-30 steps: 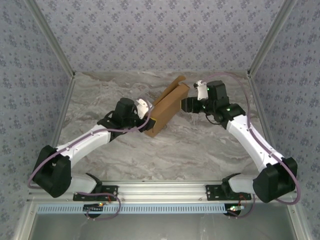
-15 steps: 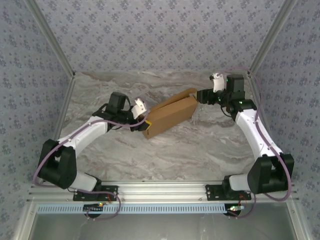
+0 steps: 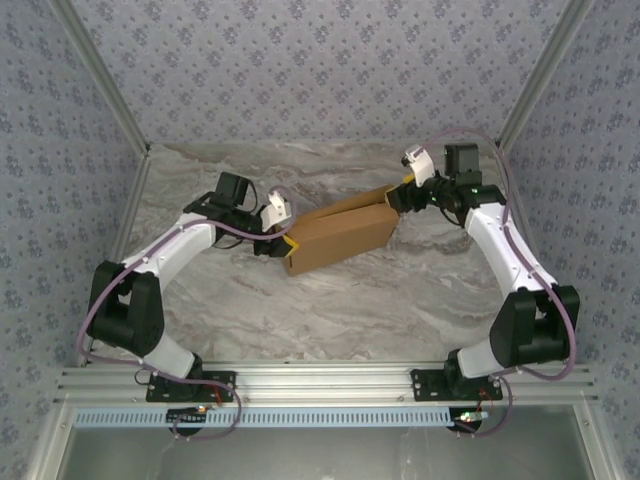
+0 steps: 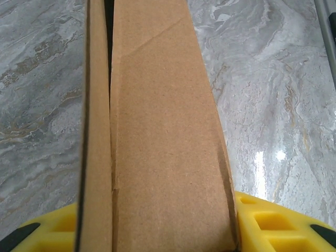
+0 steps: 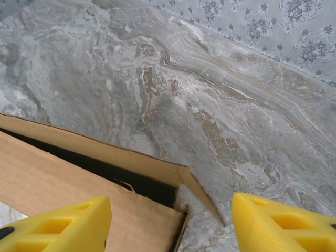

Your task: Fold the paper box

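left gripper [image 3: 288, 243] clamps paper box [image 3: 340, 232] left end; right gripper [image 3: 400, 199] spread, straddling right flap edge; table [image 3: 380, 300] open around

The paper box [image 3: 340, 232] no longer stands on a steep diagonal; it now lies closer to level across the bench [image 3: 380, 300], its right end further right and nearer the arms. The right hand [image 3: 401, 197] sits further right, at that end. The left arm's wrist is now further left and back, turning the left hand [image 3: 281, 241].
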Controlling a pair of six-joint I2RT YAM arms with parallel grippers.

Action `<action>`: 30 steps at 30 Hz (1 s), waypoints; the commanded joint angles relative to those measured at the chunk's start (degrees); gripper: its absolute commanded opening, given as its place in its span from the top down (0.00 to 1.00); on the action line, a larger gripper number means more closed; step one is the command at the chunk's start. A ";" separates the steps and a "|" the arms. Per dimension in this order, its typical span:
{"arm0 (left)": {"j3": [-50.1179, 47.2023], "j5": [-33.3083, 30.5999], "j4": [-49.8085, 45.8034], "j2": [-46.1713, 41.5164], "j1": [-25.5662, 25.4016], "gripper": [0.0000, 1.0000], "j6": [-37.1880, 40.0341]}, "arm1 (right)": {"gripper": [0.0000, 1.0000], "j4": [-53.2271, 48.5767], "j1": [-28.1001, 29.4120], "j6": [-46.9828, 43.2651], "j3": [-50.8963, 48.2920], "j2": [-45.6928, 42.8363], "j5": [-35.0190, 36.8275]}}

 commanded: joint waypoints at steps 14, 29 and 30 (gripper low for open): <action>3.35 3.61 -3.80 2.44 0.59 0.66 3.40 | 0.72 -7.23 1.29 -5.17 7.08 7.80 3.31; 3.62 -1.03 -1.74 3.67 0.52 0.66 -1.07 | 0.91 -20.21 6.07 11.98 14.13 8.89 18.35; 3.52 -1.13 -1.56 3.76 0.52 0.66 -1.31 | 0.91 -20.98 6.34 12.98 14.37 8.85 18.75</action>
